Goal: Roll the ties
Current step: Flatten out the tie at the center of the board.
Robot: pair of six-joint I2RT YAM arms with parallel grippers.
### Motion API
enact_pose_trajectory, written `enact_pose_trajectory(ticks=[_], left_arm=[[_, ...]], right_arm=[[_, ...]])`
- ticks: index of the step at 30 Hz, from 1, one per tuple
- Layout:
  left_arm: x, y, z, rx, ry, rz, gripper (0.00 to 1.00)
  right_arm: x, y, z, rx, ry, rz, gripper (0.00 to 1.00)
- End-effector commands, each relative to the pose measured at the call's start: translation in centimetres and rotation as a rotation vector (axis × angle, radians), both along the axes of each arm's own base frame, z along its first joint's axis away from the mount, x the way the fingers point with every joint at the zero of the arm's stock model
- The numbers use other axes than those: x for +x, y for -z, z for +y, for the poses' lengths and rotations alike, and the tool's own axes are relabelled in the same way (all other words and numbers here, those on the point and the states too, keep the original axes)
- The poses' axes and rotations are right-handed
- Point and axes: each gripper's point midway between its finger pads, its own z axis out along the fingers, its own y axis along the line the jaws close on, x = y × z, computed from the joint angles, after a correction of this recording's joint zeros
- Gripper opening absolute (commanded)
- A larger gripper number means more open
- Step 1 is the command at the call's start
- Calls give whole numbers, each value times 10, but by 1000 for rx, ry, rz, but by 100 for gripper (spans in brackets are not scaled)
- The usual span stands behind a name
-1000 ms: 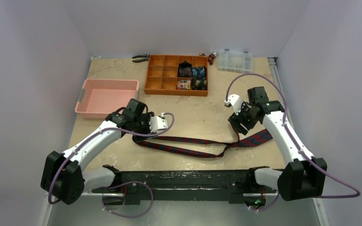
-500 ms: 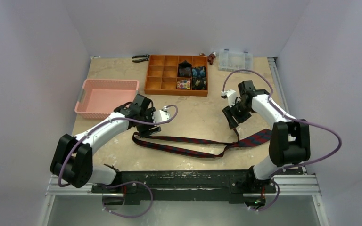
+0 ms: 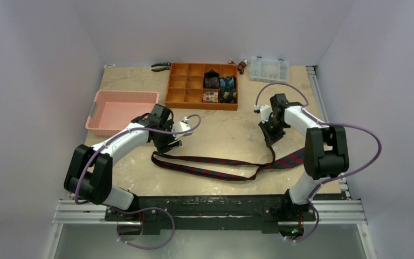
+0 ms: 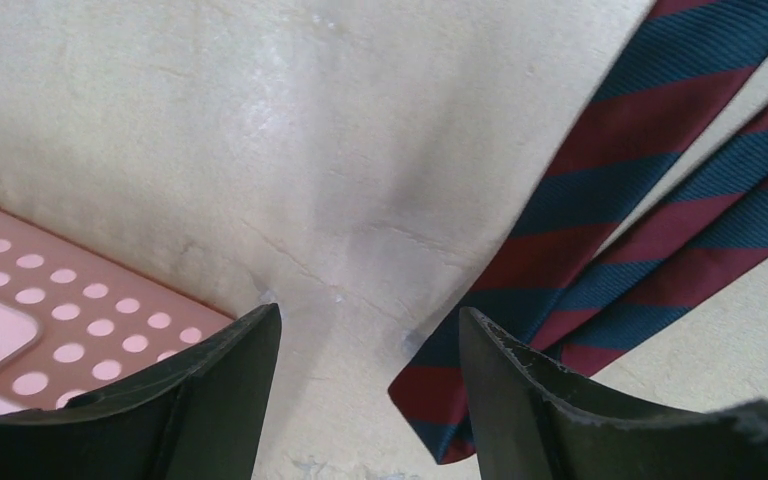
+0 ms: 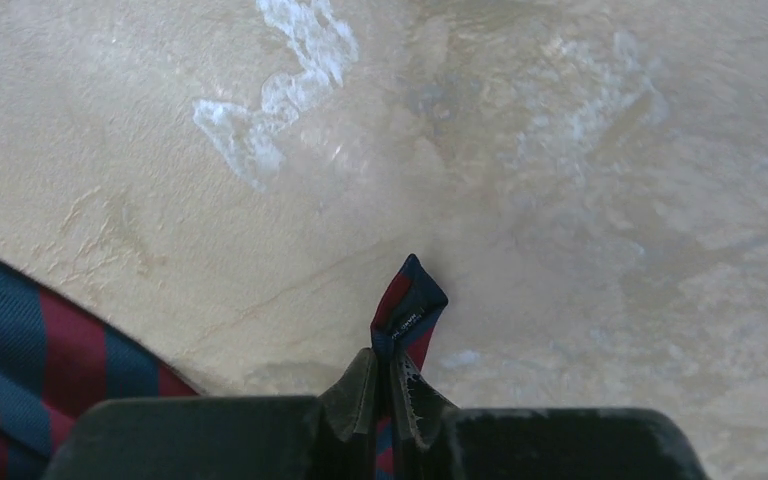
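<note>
Tie: limp, light, slick; hold by tip
Right gripper: pinching tip, 3 o'clock
Left gripper: spread, empty, 9 o'clock

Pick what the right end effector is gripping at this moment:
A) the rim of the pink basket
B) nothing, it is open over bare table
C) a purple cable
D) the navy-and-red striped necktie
D: in the right wrist view, the right end effector is pinched shut on a narrow bit of the navy-and-red striped necktie, which pokes out beyond its fingertips.
</note>
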Motion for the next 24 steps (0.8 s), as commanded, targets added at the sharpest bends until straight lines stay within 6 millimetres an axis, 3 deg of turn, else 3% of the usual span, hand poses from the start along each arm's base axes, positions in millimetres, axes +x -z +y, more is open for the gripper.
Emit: enact_pose_trajectory(ticks=[1,5,7,9,13,17,24], left_arm=[[23,-16,5,-26,-41,-46,65],[28,-21,10,-57,-73,-40,65],[28,-23,11,-66,-77,-35,65],[23,-25,8,-84,-58,-20,65],[6,-30,-1,-141,29,6,65],[-7,-35,-9,-175,155,-16,66],[23,-22,0,-57,134,-2,68]], right_arm=[[-4,-54,-10,6,37,-93,1],[-45,-63,-29,-58,35,-80,6],[-64,-57,-43,-113,26,-60,28],[-78,-50,-59,-158,36,-35,44],[-91,-42,-96,-243,75,-7,52],[-78,-44,-105,-237,55,-17,52],[-19,-55,-78,-48,123,-36,55]])
